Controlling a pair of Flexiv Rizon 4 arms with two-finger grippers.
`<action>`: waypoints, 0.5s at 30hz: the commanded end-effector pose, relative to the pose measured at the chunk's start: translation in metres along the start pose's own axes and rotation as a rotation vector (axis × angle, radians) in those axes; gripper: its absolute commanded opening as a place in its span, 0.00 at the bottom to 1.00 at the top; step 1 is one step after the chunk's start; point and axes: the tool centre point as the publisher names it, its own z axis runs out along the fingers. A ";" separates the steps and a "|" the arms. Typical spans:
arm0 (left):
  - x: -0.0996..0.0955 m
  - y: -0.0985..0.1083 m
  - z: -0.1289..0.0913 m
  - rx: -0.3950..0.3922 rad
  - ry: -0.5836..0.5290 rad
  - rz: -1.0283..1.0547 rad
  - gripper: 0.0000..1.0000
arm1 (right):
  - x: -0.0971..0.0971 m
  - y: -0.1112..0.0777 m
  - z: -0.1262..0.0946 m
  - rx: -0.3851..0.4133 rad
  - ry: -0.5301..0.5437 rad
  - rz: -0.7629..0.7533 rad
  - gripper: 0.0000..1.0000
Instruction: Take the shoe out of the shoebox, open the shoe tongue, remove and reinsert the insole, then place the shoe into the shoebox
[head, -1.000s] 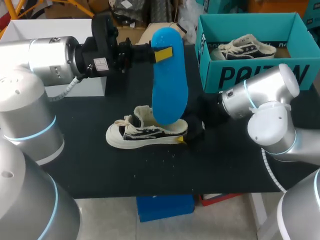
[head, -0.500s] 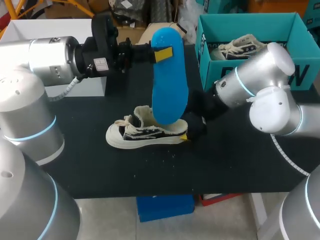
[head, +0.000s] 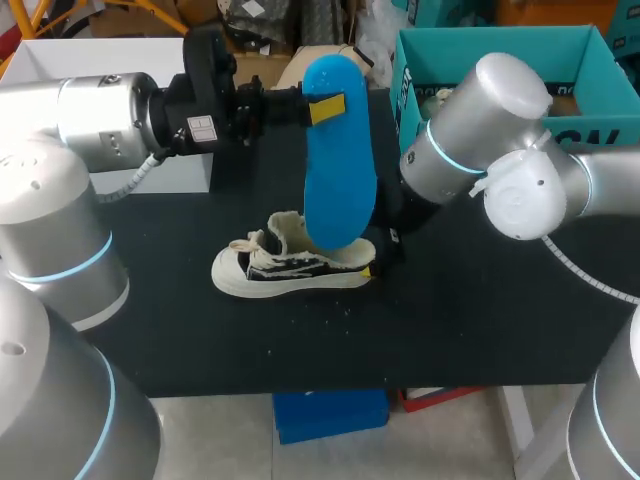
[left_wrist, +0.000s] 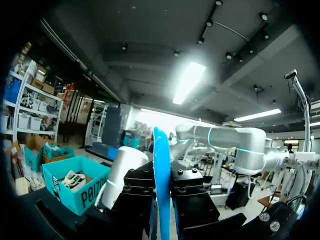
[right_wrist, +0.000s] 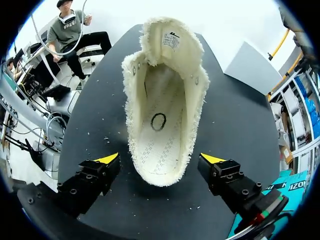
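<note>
Grips blue insole (head: 338, 150) upright over shoe (head: 290, 265) with left hand (head: 322, 108); straddles shoe's heel on surface (head: 450, 300) with right hand (right_wrist: 160, 162) wide open, empty. Reinsertion next, likely: brace shoe, feed insole in.

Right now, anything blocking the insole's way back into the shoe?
Nothing visible. The shoe is bare inside, with its tongue folded toward the toe. The right gripper stands open astride the heel, outside the opening. The left gripper holds the insole upright over the shoe.
</note>
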 end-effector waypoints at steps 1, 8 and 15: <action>0.001 0.000 0.001 -0.003 -0.004 -0.001 0.00 | -0.003 0.003 -0.002 0.142 0.017 0.000 1.00; 0.001 0.000 0.001 -0.003 -0.004 -0.001 0.00 | -0.002 0.002 -0.002 0.176 0.042 0.027 1.00; 0.001 0.000 0.001 -0.003 -0.004 -0.001 0.00 | -0.002 0.001 -0.002 0.198 0.051 0.050 1.00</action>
